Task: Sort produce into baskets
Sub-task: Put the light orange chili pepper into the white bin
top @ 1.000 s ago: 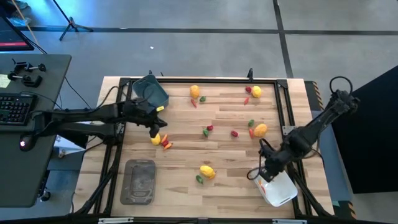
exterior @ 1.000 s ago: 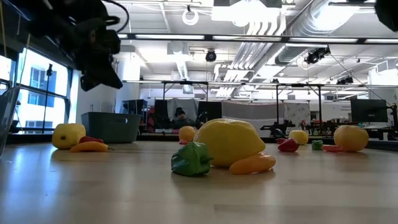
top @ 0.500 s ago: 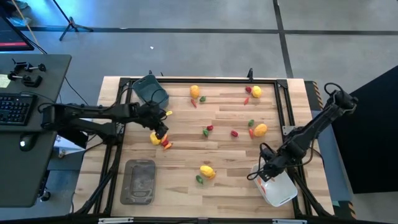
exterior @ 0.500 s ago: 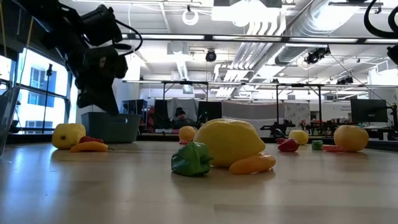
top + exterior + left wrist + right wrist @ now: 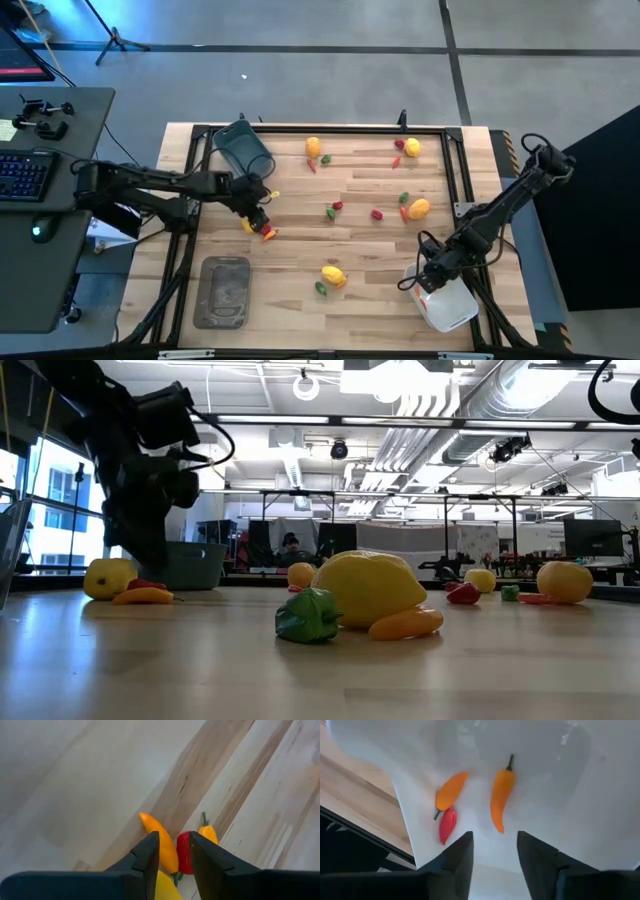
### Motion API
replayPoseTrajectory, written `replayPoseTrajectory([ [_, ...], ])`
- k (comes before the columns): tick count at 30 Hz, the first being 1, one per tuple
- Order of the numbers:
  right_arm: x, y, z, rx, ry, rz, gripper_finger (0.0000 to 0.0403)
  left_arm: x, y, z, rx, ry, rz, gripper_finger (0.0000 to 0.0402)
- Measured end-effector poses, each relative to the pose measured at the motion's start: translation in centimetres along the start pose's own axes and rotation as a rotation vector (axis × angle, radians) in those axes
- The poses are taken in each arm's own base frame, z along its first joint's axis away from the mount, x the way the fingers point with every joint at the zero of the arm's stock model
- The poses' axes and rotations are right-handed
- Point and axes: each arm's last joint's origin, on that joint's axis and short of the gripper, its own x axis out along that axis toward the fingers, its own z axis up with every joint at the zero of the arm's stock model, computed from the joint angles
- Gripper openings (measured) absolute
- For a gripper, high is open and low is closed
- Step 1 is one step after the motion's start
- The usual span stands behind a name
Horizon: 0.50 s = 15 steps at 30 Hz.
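Over the white tub (image 5: 447, 305) at the tabletop's (image 5: 360, 185) front right corner, the right end effector (image 5: 425, 281) hangs with its fingers (image 5: 457, 857) spread and nothing between them. Inside the tub lie two slim orange peppers (image 5: 501, 792) and a small red pepper (image 5: 447, 823), all apart from the fingers. The right arm slants down to it from the tabletop's right edge.

The left arm stretches nearly level from the left side, its end effector (image 5: 258, 212) tipped down over a cluster of a yellow lemon (image 5: 248, 224), an orange piece (image 5: 159, 843) and a red piece (image 5: 184, 851); its fingers (image 5: 150, 852) stand slightly parted, with the orange piece showing in the gap, gripping nothing.

Other lemons, orange, red and green pieces lie scattered across the wood. The deep blue-grey tub (image 5: 243, 147) sits at the back left, the shallow grey tray (image 5: 225, 290) at the front left. No writing is legible.
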Motion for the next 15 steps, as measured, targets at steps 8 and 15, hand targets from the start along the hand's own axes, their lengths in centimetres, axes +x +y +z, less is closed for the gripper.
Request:
replayPoseTrajectory([
  [8, 0.0, 0.0, 0.0, -0.003, -0.006, 0.002, 0.0160, 1.1, -0.6, 0.8, -0.032, 0.068, 0.056, 0.0101],
  [15, 0.0, 0.0, 0.0, 0.001, -0.010, -0.002, 0.0160, 2.4, -0.8, 1.8, -0.045, 0.148, 0.158, 0.0101],
])
